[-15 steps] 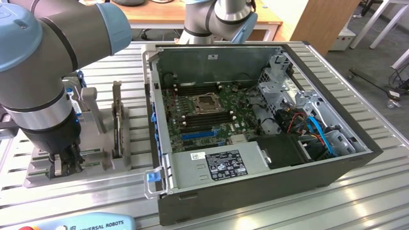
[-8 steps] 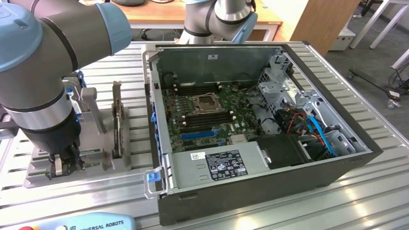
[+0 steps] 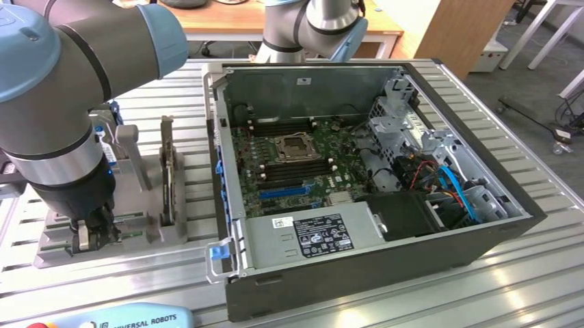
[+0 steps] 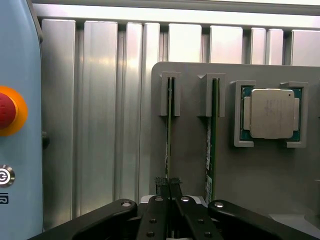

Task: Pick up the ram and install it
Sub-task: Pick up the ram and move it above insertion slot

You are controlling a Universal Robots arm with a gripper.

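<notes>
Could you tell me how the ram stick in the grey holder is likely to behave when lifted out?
The ram is a thin board standing on edge, so probably light and fairly stiff, though fragile if bent sideways. It sits in slots of the holder, so a tilted pull may bind.

Thin green ram (image 4: 169, 130) edge-up in holder (image 4: 190, 150) slot, hand (image 4: 169, 186) clamping middle.

An open computer case (image 3: 411, 273) sits on the ribbed metal desk (image 3: 529, 287). Beside it, a silver processor (image 4: 271, 113) rests in a grey holder (image 4: 190, 150).
</notes>
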